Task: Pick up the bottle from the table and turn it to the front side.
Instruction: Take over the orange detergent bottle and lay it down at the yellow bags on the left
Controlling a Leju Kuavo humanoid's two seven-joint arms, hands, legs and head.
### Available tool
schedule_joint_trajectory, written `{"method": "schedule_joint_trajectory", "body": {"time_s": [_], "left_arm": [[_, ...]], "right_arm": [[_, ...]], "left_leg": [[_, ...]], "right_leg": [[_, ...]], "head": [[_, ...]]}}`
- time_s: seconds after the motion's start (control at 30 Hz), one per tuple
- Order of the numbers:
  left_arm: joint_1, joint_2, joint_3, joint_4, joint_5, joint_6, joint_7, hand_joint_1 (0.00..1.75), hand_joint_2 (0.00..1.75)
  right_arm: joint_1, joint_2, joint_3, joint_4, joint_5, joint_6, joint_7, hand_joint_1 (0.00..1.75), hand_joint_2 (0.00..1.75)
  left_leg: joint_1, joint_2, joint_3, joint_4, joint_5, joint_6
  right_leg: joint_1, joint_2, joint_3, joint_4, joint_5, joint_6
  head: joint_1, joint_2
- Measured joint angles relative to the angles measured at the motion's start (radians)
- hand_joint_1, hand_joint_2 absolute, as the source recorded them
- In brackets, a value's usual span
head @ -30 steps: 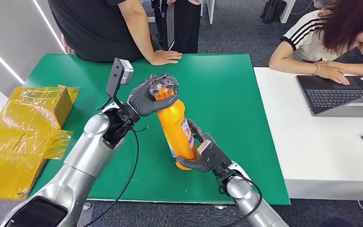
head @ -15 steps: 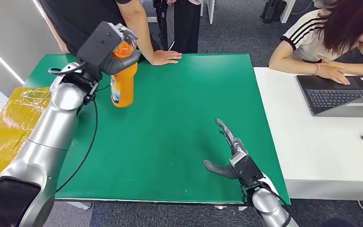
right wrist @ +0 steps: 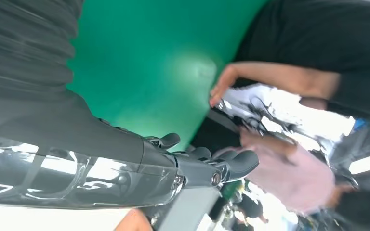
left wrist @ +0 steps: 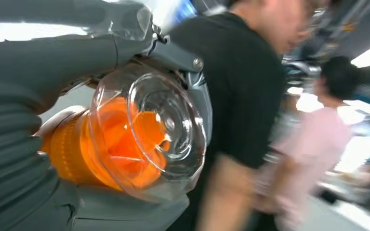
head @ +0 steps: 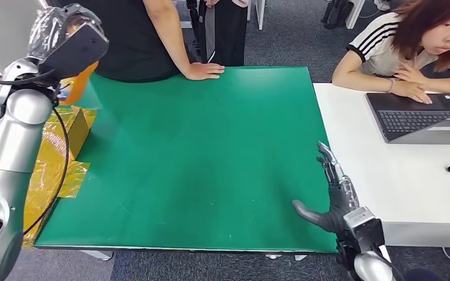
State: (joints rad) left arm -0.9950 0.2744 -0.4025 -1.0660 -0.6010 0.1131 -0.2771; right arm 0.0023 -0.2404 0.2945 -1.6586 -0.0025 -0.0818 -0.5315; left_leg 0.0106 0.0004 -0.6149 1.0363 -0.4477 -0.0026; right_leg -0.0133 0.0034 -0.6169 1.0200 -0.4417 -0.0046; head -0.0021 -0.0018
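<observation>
We hold the orange bottle clamped in our left hand, lifted beyond the bench's far-left corner. Our right hand hovers by the near-right corner, fingers apart. Pickup looks done; whether the front faces forward is unclear.

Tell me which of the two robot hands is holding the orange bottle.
The left hand, raised beyond the green table's far left corner, grips the orange bottle. The right hand hangs open over the table's near right edge, holding nothing.
</observation>
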Motion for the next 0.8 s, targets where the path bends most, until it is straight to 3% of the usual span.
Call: {"method": "schedule_joint_trajectory", "body": {"time_s": [0.13,0.23,0.47,0.63,0.8], "left_arm": [[0.046,0.112,-0.039,-0.026,-0.129,0.059,-0.004,1.75,1.75],[0.074,0.158,-0.055,-0.042,-0.144,0.067,-0.004,1.75,1.75],[0.104,0.207,-0.082,-0.070,-0.218,0.077,0.023,1.75,1.75],[0.247,0.246,-0.114,-0.098,-0.461,0.102,0.100,1.75,1.75],[0.357,0.268,-0.133,-0.113,-0.505,0.114,0.113,1.75,1.75]], "right_arm": [[0.040,-0.014,-0.046,-0.064,-0.007,-0.005,-0.004,0.00,1.75],[0.053,-0.018,-0.065,-0.091,-0.007,-0.004,-0.004,0.00,1.75],[0.074,-0.018,-0.087,-0.123,-0.004,-0.003,-0.007,0.00,1.75],[0.140,-0.018,-0.134,-0.184,0.014,0.015,-0.013,0.00,1.75],[0.162,-0.017,-0.167,-0.218,0.023,0.031,-0.009,0.00,1.75]], "left_leg": [[0.000,0.001,0.001,-0.001,0.000,0.000],[0.001,0.000,0.000,-0.001,0.000,0.000],[0.000,0.000,0.001,-0.001,0.000,0.000],[-0.001,0.001,0.001,-0.002,-0.001,-0.001],[0.000,0.002,0.000,-0.002,-0.002,-0.002]], "right_leg": [[0.000,0.001,-0.001,0.000,0.000,0.000],[0.001,0.000,-0.001,0.000,-0.001,-0.001],[0.000,0.000,0.000,0.000,0.000,0.000],[-0.001,0.001,0.000,0.000,-0.001,0.000],[0.000,0.002,-0.002,-0.001,-0.001,-0.001]], "head": [[0.000,0.000],[0.000,0.000],[0.000,0.000],[0.000,0.000],[0.000,0.000]]}}
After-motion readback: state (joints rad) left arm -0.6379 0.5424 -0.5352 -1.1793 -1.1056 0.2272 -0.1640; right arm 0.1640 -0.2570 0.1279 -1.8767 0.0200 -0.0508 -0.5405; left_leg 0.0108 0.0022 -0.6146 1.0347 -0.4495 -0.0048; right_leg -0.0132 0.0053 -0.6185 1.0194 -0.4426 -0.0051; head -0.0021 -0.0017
